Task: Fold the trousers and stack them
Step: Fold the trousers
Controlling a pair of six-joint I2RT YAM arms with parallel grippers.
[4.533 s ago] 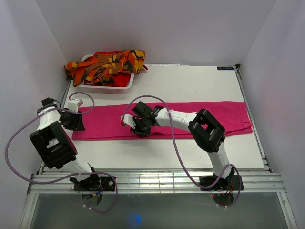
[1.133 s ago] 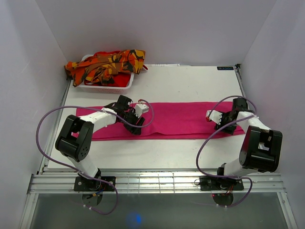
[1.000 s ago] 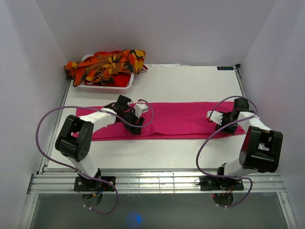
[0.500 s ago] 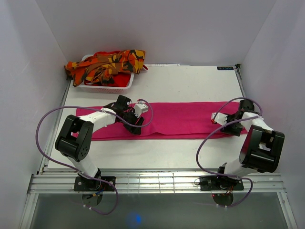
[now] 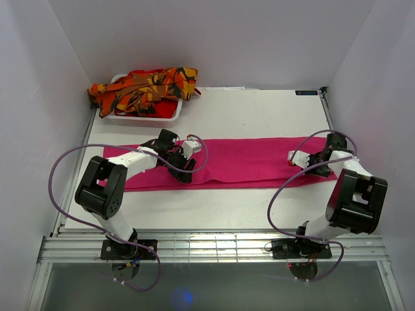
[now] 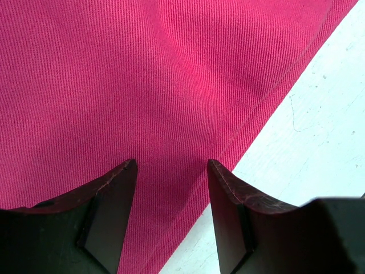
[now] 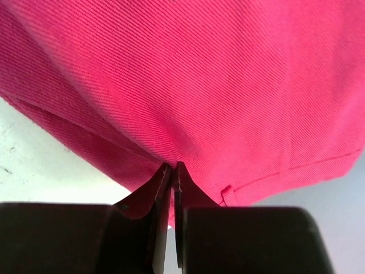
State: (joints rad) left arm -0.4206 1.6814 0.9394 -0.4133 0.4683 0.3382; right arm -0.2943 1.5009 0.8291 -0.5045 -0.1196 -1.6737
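Observation:
The pink trousers [image 5: 246,162] lie flat in a long band across the table. My left gripper [image 5: 184,171] hovers open over their near edge left of the middle; in the left wrist view its fingers [image 6: 114,194] straddle the hem of the pink trousers [image 6: 142,85]. My right gripper [image 5: 323,170] is at the band's right end. In the right wrist view it [image 7: 172,166] is shut on a pinched fold of the pink trousers [image 7: 199,74] near a stitched corner. The orange patterned trousers [image 5: 146,87] lie heaped in the basket.
A white slotted basket [image 5: 146,120] stands at the back left corner of the white table [image 5: 259,113]. Purple cables loop from both arms over the cloth. White walls close in the left, back and right sides.
My right gripper has moved a long way toward the right end of the pink trousers and closed on the cloth. The left arm has moved in toward the middle of the cloth and opened wider.

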